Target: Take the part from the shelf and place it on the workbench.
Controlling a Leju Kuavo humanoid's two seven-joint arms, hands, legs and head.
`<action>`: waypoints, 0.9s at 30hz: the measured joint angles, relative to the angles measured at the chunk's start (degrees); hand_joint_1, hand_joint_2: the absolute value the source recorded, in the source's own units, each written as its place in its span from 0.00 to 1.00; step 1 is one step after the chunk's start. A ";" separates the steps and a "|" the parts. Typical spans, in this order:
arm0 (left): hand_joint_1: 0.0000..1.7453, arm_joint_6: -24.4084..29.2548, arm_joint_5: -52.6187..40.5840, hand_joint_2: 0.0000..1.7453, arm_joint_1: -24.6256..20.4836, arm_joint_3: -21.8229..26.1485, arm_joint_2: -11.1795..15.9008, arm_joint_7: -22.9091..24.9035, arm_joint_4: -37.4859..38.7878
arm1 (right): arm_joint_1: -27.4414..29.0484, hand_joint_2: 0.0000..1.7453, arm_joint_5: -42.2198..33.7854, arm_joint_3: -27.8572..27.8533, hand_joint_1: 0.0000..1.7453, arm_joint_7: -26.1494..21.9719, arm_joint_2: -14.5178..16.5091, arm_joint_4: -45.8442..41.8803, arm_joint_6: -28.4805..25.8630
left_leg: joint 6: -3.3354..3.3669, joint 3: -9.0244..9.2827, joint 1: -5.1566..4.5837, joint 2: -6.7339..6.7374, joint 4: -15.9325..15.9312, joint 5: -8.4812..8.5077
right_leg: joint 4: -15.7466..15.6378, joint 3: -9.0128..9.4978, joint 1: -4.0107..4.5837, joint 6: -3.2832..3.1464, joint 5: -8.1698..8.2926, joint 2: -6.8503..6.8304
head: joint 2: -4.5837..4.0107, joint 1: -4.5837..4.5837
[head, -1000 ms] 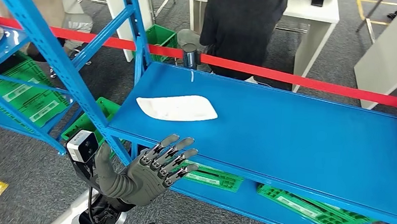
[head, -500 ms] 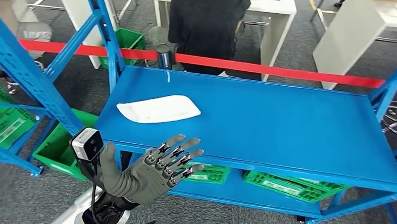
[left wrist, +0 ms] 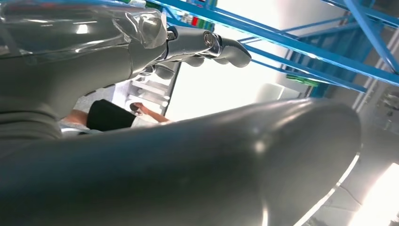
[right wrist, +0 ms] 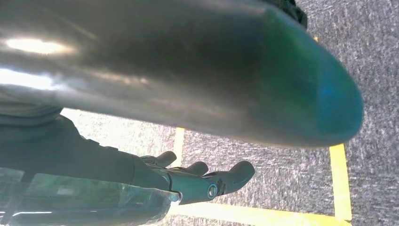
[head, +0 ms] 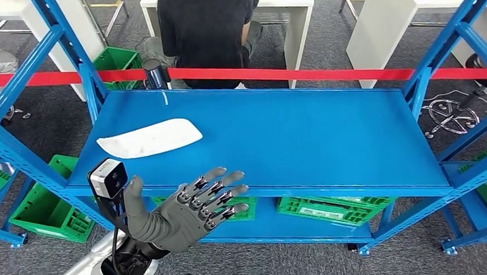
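One thin white part (head: 149,138), likely light and stiff, lying flat on blue shelf (head: 303,140); best pinched at near edge by empty, spread left hand (head: 185,209); right hand (right wrist: 197,181) loosely extended, empty.

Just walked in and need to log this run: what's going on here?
The robot faces a blue shelf with a flat white part lying on its left side. Its left hand is raised, open and empty, in front of the shelf edge, below and just right of the part, not touching it. The right hand hangs over grey carpet, holding nothing. A person in black sits behind red tape.
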 joint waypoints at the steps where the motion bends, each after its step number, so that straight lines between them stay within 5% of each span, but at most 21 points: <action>1: 0.00 0.02 -0.13 0.00 0.25 0.07 0.14 -0.07 0.16 | 0.03 0.00 0.10 0.04 0.00 0.02 -0.02 0.01 0.21 | 0.25 0.27 -0.01 -0.04 -0.76 1.04 | 0.00 0.02 0.15 -0.04 0.02 0.33 | 0.00 0.00; 5: 0.00 0.15 -0.37 0.00 0.45 0.51 0.35 0.14 0.26 | -0.11 0.00 -0.07 0.05 0.00 0.06 0.40 0.00 0.83 | 2.54 6.82 -0.68 -0.55 -14.40 7.44 | 0.02 0.08 0.61 0.12 0.12 1.10 | 0.00 0.03; 10: 0.00 1.01 -0.10 0.00 0.46 0.56 0.36 1.72 0.10 | -0.41 0.00 -0.63 0.04 0.00 -0.11 0.72 -0.01 0.70 | 3.60 7.93 -0.84 -0.13 -17.46 8.69 | 0.93 -0.74 0.65 0.90 -0.17 0.74 | 0.00 0.06; 13: 0.00 1.08 -0.09 0.00 0.51 0.46 0.29 2.03 0.10 | -0.40 0.00 -1.09 0.02 0.00 -0.26 0.48 0.01 0.54 | 3.80 7.86 -0.62 0.25 -18.24 9.42 | 10.34 -5.08 0.48 0.51 -4.74 0.19 | 0.00 0.15; 15: 0.00 1.07 -0.13 0.00 0.57 0.32 0.32 2.25 0.19 | -0.14 0.00 -1.34 -0.01 0.00 -0.31 0.37 0.04 0.50 | 3.65 7.58 -0.63 0.39 -18.19 9.53 | 16.10 -7.49 0.17 0.93 -6.72 0.12 | 0.00 0.14; 16: 0.00 1.06 -0.13 0.00 0.58 0.23 0.33 2.34 0.22 | 0.00 0.00 -1.40 -0.03 0.00 -0.34 0.35 0.07 0.50 | 3.56 7.51 -0.60 0.43 -18.12 9.56 | 16.03 -7.20 -0.03 1.47 -6.50 0.05 | 0.00 0.14; 19: 0.00 1.07 -0.06 0.00 0.59 0.03 0.35 2.42 0.25 | 0.07 0.00 -1.37 -0.07 0.00 -0.49 0.38 0.14 0.69 | 2.77 7.29 -0.51 0.50 -17.37 8.98 | 5.10 -0.95 -0.58 3.13 -3.05 -0.58 | 0.00 0.14; 21: 0.00 1.05 0.02 0.00 0.54 -0.02 0.33 2.42 0.25 | -0.09 0.00 -1.22 -0.07 0.00 -0.76 0.46 0.14 1.09 | 1.92 7.04 -0.67 0.52 -16.75 8.03 | 0.63 1.56 -0.52 2.54 -2.62 -0.74 | 0.00 0.09; 25: 0.00 0.97 0.02 0.00 0.43 0.01 0.23 2.42 0.24 | -0.09 0.00 -1.16 -0.08 0.00 -0.98 0.58 0.19 1.37 | 0.81 6.93 -0.26 0.51 -15.59 6.96 | 0.24 2.54 -0.35 0.52 -3.21 -0.33 | 0.00 0.01; 27: 0.00 0.93 -0.01 0.00 0.40 0.03 0.23 2.42 0.23 | -0.08 0.00 -1.19 -0.09 0.00 -0.98 0.69 0.24 1.36 | 0.23 4.55 0.04 0.38 -10.69 4.81 | 0.22 3.44 -0.49 -0.01 -3.25 -0.20 | 0.00 -0.04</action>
